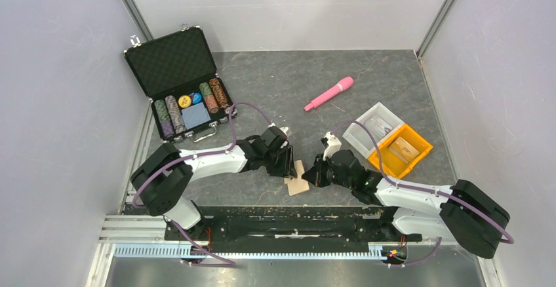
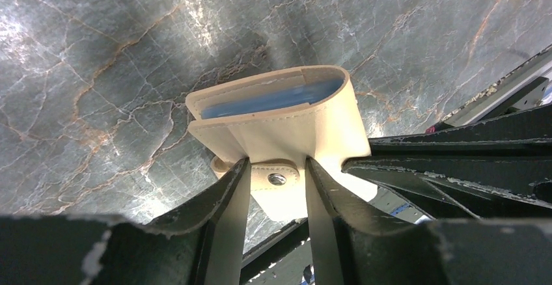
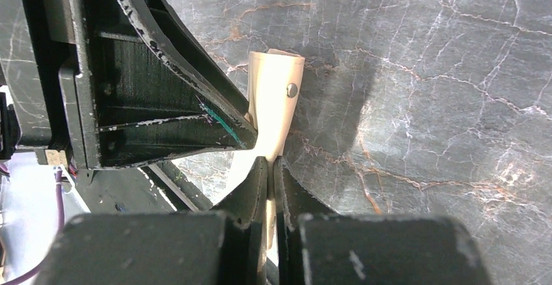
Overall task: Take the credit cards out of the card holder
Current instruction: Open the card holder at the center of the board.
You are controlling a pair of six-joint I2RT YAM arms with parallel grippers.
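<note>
Grey marbled bench [image 1: 282, 77], walled in white on three sides, is carrying two black-and-white arms whose bases are sitting along its near edge. Just beyond that edge, about midway along it, the card holder [image 1: 298, 183] is hanging between the two arms, with only the right one gripping it. The left gripper [image 2: 276, 168] is closing in on the tan wallet from both sides, its fingers [image 2: 229, 197] still apart on either side of the snap tab [image 2: 276, 179]. The right gripper [image 3: 270, 171] is pinching together on a thin tan edge of the same wallet. The fold is bowing open towards the bench, and the pale blue lining [image 2: 273, 99] is showing inside. Whether any credit cards are sitting in that pocket cannot be told, nor whether the wallet's lower edge is touching the bench. Farther back, by the right edge, an orange tray [image 1: 419, 151] is lying against a clear tray [image 1: 367, 124], with a flat tan piece [image 1: 403, 148] resting inside the orange one. Beyond them, nearer the far edge, a pink stick-shaped tool [image 1: 330, 94] is lying on its side. At the far left corner, a black case [image 1: 172, 57] is standing open, its foam-lined lid upright and rows of poker chips [image 1: 172, 113] filling its base.
</note>
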